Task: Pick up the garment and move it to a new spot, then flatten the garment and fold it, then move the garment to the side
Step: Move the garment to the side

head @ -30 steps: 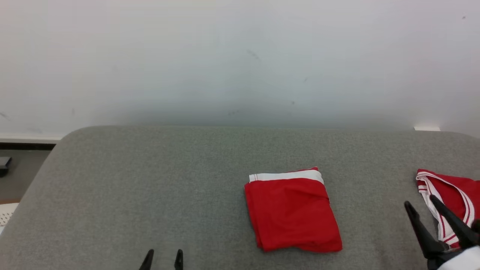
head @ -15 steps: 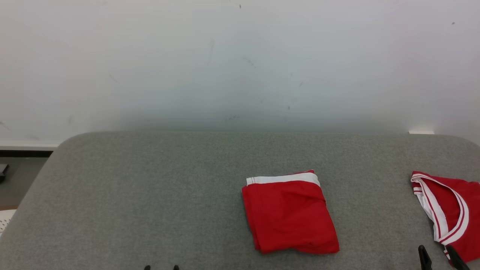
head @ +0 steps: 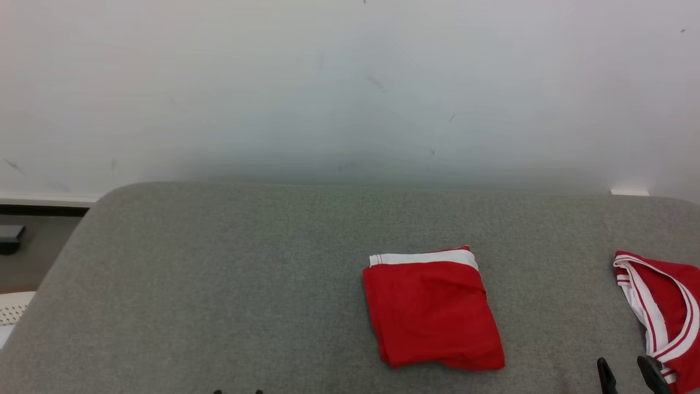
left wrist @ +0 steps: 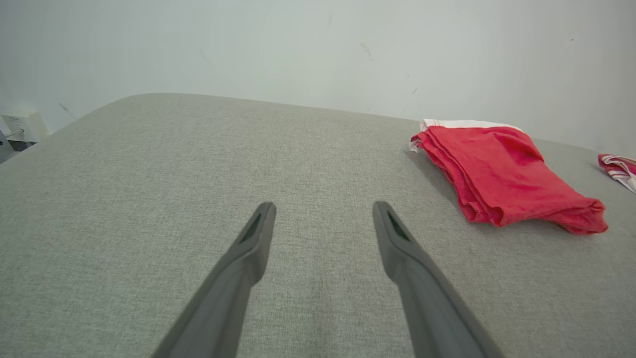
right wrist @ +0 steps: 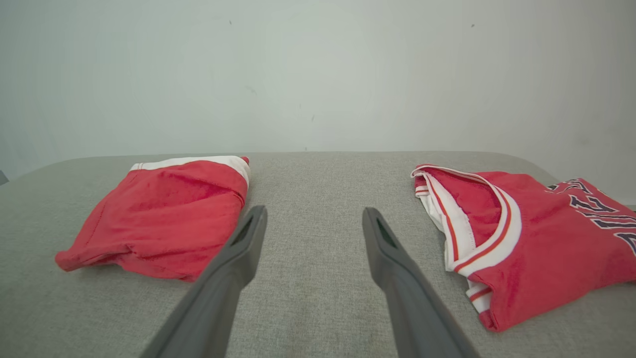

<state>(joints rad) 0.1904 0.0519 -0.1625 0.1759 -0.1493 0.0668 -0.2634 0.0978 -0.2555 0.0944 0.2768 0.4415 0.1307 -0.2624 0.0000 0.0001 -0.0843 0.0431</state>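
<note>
Both the left pincer point(left wrist: 323, 211) and right pincer point(right wrist: 314, 215) hover spread and empty over the grey worktop point(head: 219, 273), the folded red garment point(head: 432, 309) lying between them, and what looks like a jersey point(head: 667, 293) further right.

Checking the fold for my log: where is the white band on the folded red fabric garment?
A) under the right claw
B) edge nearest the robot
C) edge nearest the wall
C: the folded red fabric garment has its white band along its far edge, toward the pale wall.
</note>
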